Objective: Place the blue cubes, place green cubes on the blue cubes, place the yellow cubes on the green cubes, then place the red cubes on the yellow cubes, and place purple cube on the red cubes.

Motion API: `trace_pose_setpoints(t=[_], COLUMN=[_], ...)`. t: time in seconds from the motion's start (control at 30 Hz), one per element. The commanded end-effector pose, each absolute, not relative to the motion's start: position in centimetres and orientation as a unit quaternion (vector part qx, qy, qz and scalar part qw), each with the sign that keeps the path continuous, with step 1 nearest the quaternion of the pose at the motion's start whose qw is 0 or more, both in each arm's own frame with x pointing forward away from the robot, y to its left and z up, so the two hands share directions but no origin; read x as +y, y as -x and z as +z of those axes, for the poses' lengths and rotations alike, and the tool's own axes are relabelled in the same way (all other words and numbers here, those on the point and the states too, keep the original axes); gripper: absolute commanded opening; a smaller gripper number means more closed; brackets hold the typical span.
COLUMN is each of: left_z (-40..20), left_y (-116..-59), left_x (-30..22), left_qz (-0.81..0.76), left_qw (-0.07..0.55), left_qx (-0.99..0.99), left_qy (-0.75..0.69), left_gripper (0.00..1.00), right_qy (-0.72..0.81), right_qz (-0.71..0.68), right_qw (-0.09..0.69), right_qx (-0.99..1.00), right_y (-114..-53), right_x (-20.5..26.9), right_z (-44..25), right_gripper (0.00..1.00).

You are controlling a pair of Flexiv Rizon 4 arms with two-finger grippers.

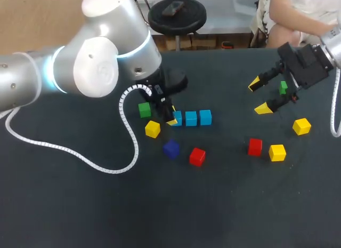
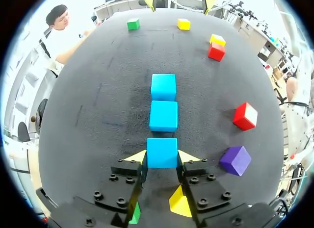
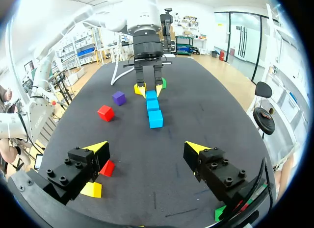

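- Left gripper (image 2: 162,156): closed on the end blue cube (image 2: 162,152), with one yellow tip against each side face. Both wrist views show this contact. In the head view the left arm (image 1: 101,61) covers most of the fingers.
- Yellow cube (image 1: 152,129) and green cube (image 1: 144,110): whole in the head view, at 8 and 9 o'clock of the left gripper. In the left wrist view they are slivers under the finger bodies.
- Blue cubes (image 3: 153,108): three in one close line on the table (image 1: 224,205). The long axis runs to 12 o'clock from the left gripper. In the head view it lies from 9 to 3 o'clock. In the right wrist view it is seen end-on, leading to the left gripper.
- Purple cube (image 1: 171,149) and red cube (image 1: 197,156): at 7 and 6 o'clock of the row in the head view, apart from it and from each other.
- Far red cube (image 1: 254,146) and far yellow cube (image 1: 277,152): side by side and just apart in the head view. In the left wrist view they overlap, so that view cannot show whether they touch.
- Third yellow cube (image 1: 301,126): alone at 2 o'clock of that pair.
- Right gripper (image 3: 147,148): fingers wide apart with nothing between the tips, raised over the table and well apart from the row.
- Second green cube (image 1: 283,87): partly hidden behind the right gripper's fingers in the head view. In the right wrist view only a corner shows under one finger.
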State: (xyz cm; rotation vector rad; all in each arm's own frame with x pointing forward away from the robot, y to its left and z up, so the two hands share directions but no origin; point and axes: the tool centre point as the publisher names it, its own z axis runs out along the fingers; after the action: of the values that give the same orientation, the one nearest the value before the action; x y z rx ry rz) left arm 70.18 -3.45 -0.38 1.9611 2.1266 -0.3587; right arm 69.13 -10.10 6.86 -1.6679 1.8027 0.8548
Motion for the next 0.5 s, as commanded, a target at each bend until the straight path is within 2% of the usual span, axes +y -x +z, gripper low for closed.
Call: trace_pose_setpoints(t=[0.03, 0.27, 0.3, 0.37, 0.47, 0.5], left_z=[-0.66, -0.92, -0.95, -0.99, -0.99, -0.99], left_y=[-70.41, -70.35, -70.36, -70.39, -70.41, -70.41], left_x=[-3.54, -3.42, -3.42, -3.43, -3.45, -3.45], left_qz=[-0.124, -0.127, -0.127, -0.127, -0.127, -0.127], left_qw=[0.110, 0.108, 0.108, 0.107, 0.107, 0.108], left_qx=[0.725, 0.729, 0.729, 0.729, 0.729, 0.729], left_qy=[-0.668, -0.665, -0.664, -0.664, -0.664, -0.664], left_gripper=[0.00, 0.00, 0.04, 0.03, 0.09, 0.24], right_qy=[0.618, 0.618, 0.618, 0.618, 0.618, 0.618], right_qz=[0.317, 0.317, 0.317, 0.317, 0.317, 0.317], right_qw=[0.268, 0.268, 0.268, 0.268, 0.268, 0.268], right_qx=[0.668, 0.668, 0.668, 0.668, 0.668, 0.668], right_y=[-69.11, -69.11, -69.11, -69.11, -69.11, -69.11], right_x=[-10.11, -10.11, -10.11, -10.11, -10.11, -10.11], right_z=[6.85, 6.85, 6.85, 6.85, 6.85, 6.85], right_gripper=[1.00, 1.00, 1.00, 1.00, 1.00, 1.00])
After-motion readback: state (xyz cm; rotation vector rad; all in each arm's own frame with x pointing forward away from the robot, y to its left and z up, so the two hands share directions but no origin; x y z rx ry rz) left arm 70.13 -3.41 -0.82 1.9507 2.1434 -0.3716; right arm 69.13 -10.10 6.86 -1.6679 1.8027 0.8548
